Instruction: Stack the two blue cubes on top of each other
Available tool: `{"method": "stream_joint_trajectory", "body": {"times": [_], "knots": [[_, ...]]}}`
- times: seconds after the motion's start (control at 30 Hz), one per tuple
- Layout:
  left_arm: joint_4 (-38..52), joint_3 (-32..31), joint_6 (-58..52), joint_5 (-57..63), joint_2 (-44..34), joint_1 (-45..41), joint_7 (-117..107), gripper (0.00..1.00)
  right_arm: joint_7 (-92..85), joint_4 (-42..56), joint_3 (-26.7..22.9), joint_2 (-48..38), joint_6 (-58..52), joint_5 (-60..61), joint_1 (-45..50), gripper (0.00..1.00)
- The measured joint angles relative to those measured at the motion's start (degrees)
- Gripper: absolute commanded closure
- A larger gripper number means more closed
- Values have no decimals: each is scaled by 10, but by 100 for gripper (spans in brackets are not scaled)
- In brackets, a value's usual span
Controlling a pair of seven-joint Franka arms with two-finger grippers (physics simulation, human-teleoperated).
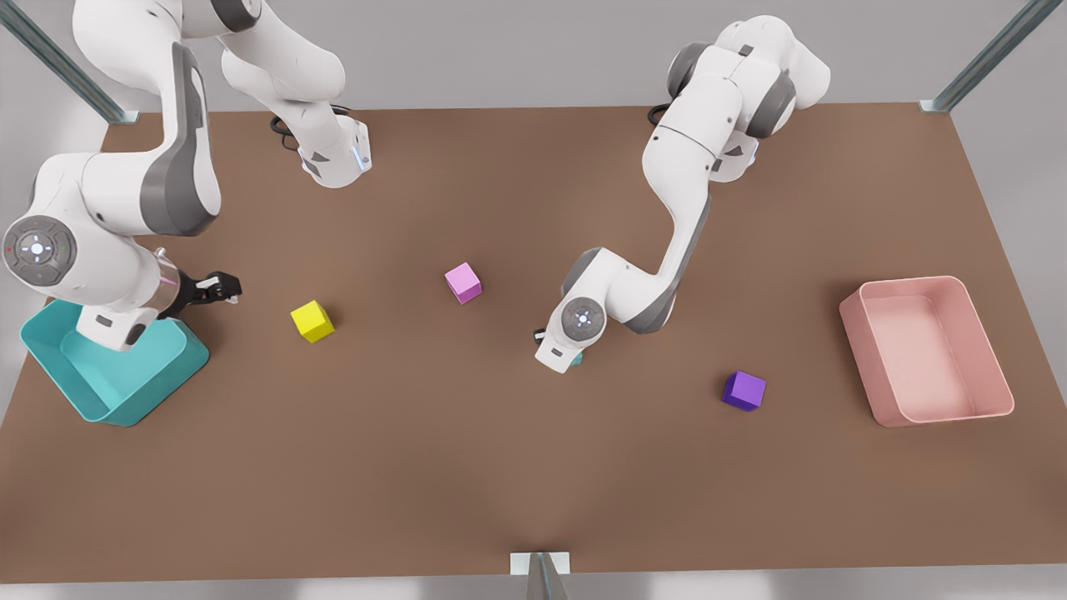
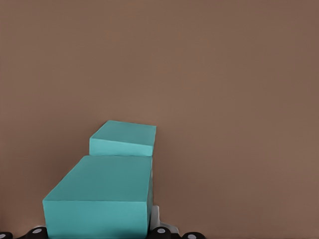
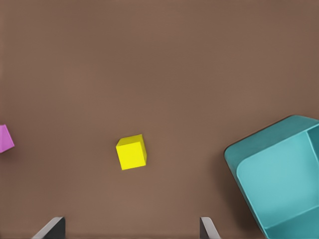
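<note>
Brown tabletop [image 1: 467,467] surrounds everything. One blue cube [image 2: 99,196] is gripped by the left gripper [image 2: 94,231], with the other blue cube [image 2: 124,138] directly beneath it (stacked). Letting go and backing off remain. The right gripper [image 3: 130,230], spread wide, waits near the teal bin [image 3: 299,129].

Left gripper [image 1: 575,358] low, right gripper [image 1: 218,287] spread, raised.

Brown table [image 1: 467,467] holds 2 bins [image 1: 108,392] and several coloured cubes [image 1: 313,322].
</note>
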Motion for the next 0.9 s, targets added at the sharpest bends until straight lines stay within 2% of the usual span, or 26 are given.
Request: {"method": "stream_joint_trajectory", "body": {"times": [0.07, 0.1, 0.13, 0.63, 0.77, 0.8, 0.9], "knots": [[0, 0, 0, 0, 2, 2, -6, 36, 0, 0, 0, 1, 0, 0, 2, 0], [0, 0, 0, 0, 2, 3, -9, 4, -1, 0, 0, 1, 0, 0, 2, 0], [0, 0, 0, -1, 3, 5, -11, 0, -1, 0, 0, 1, 0, 0, 2, 0], [17, -1, -37, -3, -16, 24, -35, 0, -3, 4, 0, 4, 0, -2, 4, 0], [129, 12, -129, 0, -28, 32, -39, 0, -3, 5, 0, 4, 0, -3, 4, 0], [143, 13, -161, 1, -48, 49, -40, 0, -3, 5, 0, 4, 0, -4, 4, 0], [154, 13, -264, 39, -146, 170, -11, 0, -4, 5, 0, 4, 0, -4, 3, 0]]}}
